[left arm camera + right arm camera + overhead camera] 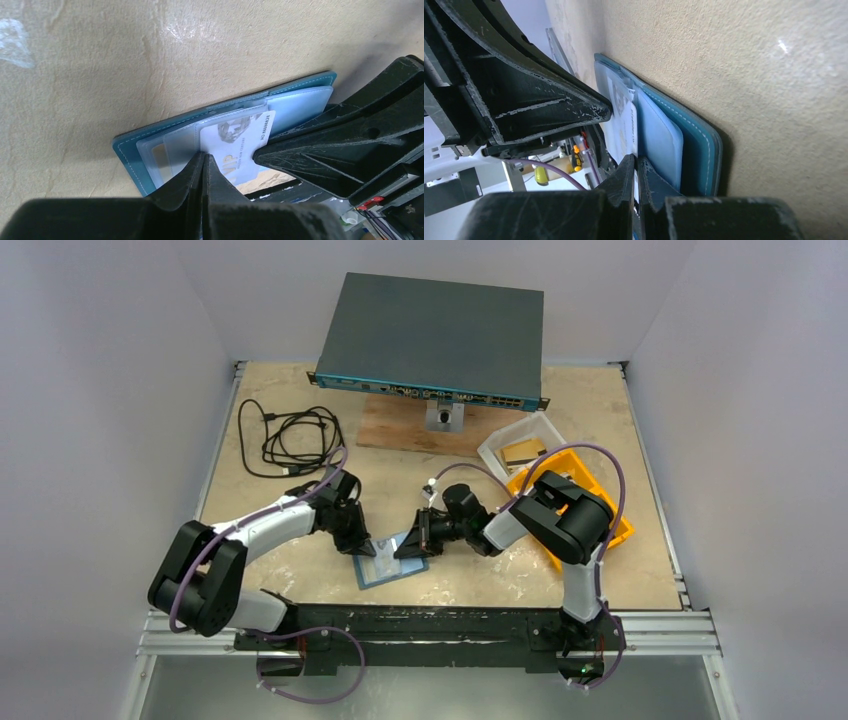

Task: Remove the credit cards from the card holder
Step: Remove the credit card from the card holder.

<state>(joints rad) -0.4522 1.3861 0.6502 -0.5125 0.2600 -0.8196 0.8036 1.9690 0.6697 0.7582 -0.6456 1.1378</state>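
The teal-blue card holder (385, 568) lies open on the table between both grippers. In the left wrist view its teal cover (129, 150) and clear pockets show, with a white credit card (235, 137) marked VIP sticking part way out of a pocket. A second, gold-toned card (160, 157) sits inside a clear pocket. My left gripper (205, 159) is shut, pinching the clear pocket leaf of the holder. My right gripper (636, 161) is shut on the white card's edge (624, 127), beside the teal cover (698, 145). From above the two grippers (362, 545) (408, 545) face each other.
An orange bin (612, 530) and a clear tub (505, 445) stand at the right, behind my right arm. A grey network switch (435, 335) rests on a wooden board (400, 430) at the back. A coiled black cable (290, 440) lies at back left.
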